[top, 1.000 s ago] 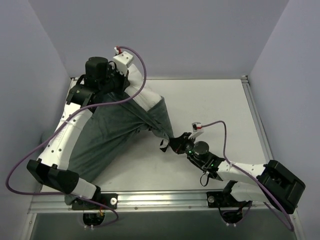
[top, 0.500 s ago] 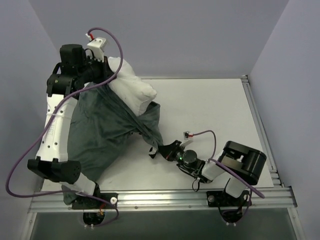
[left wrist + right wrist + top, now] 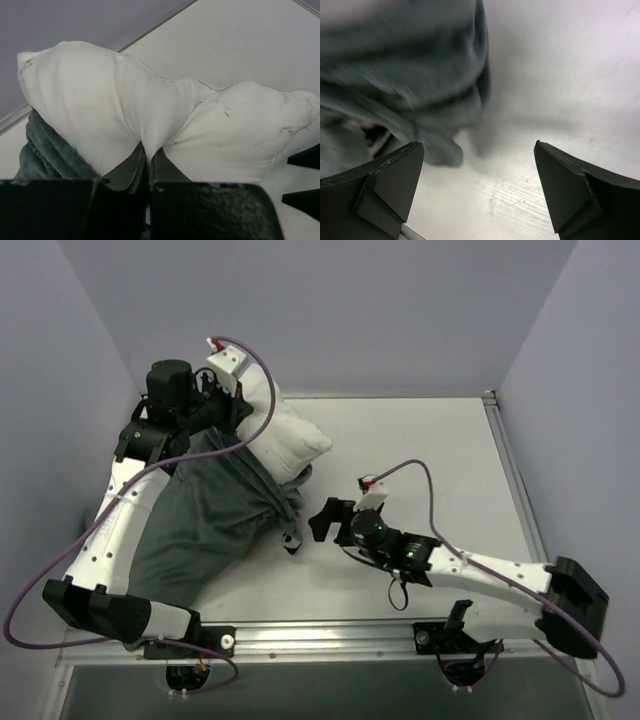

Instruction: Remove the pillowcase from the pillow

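Now my right gripper (image 3: 322, 521) has let go. Its jaws stand wide with nothing between them, and the grey corner it was pulling a second ago hangs slack above the table (image 3: 440, 450) just beyond the fingertips. The pillowcase (image 3: 205, 525) is heaped grey side out along my left arm, bunched at its mouth. Farther back, the pillow (image 3: 288, 435) shows far more white than a second ago, though its lower end sits in the cloth. My left gripper (image 3: 148, 156) stays pinched tight on a fold of the pillow near the back wall. I judge a fresh grip on the case and one more pull should free it.
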